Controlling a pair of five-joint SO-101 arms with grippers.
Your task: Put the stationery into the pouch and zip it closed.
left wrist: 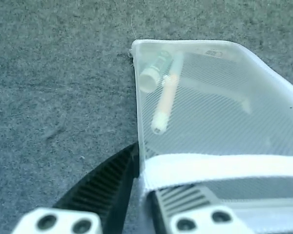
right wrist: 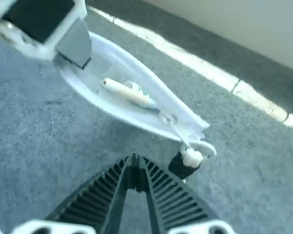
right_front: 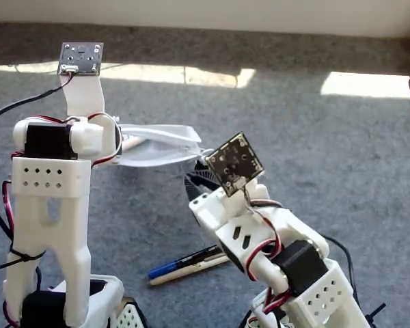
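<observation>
A white mesh pouch (right_front: 160, 145) is lifted off the grey carpet, and my left gripper (left wrist: 139, 163) is shut on its white edge band. Inside the pouch (left wrist: 210, 97) lie a cream pen (left wrist: 165, 95) and a short green-and-white stick (left wrist: 154, 73). In the right wrist view the pouch (right wrist: 93, 83) gapes open along its top, with its zipper pull (right wrist: 191, 157) hanging at the near end. My right gripper (right wrist: 135, 165) is shut on nothing, just short of that pull. A blue pen (right_front: 184, 263) and a beige pen (right_front: 191, 272) lie on the carpet between the arms.
Grey carpet (right_front: 342, 157) stretches open to the right, with sunlit patches along the far wall. The left arm's white body (right_front: 48, 212) stands at the left, and the right arm's body (right_front: 287, 266) fills the lower right.
</observation>
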